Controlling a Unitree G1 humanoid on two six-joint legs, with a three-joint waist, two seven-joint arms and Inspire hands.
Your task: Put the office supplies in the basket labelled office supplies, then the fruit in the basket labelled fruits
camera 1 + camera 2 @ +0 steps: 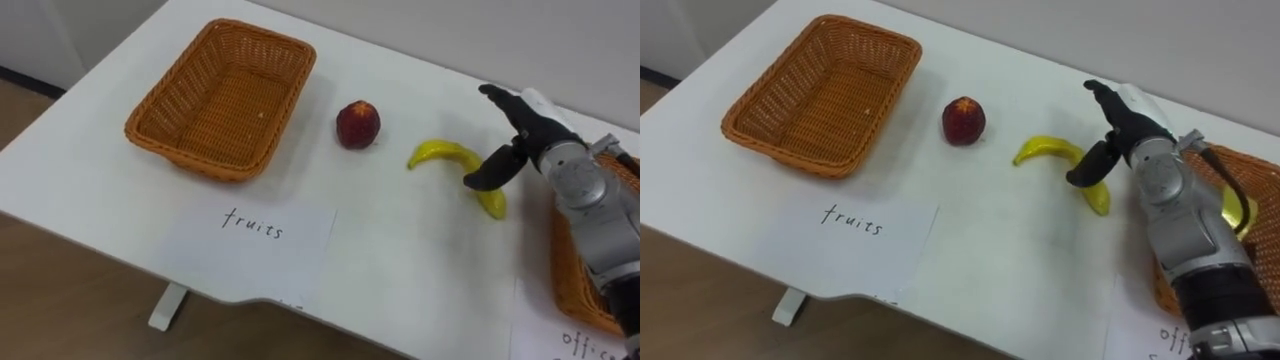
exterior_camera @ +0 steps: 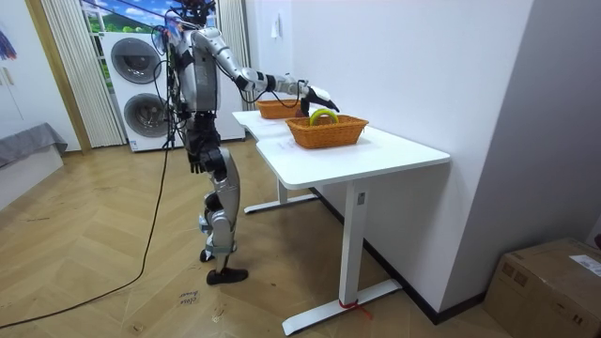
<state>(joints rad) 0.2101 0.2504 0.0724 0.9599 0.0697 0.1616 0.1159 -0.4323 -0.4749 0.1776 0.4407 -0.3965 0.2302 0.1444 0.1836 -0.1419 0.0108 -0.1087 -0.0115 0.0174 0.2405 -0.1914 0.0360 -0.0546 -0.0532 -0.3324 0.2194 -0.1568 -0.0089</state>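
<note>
While the right hand [image 1: 533,128] hangs over the banana's [image 1: 443,152] right end, its fingers are spread and grasp nothing. Banana lies on the table [image 1: 400,280] between a red fruit [image 1: 358,124] and the right basket [image 1: 568,285]. Left basket [image 1: 137,128] is far left. Left hand [image 2: 193,160] hangs low by the hip.

Standing at the white table [image 2: 394,155], holding the right hand [image 2: 319,96] out between the far basket [image 2: 274,110] and the near basket [image 2: 331,134], a yellow thing [image 2: 324,115] inside that one.
</note>
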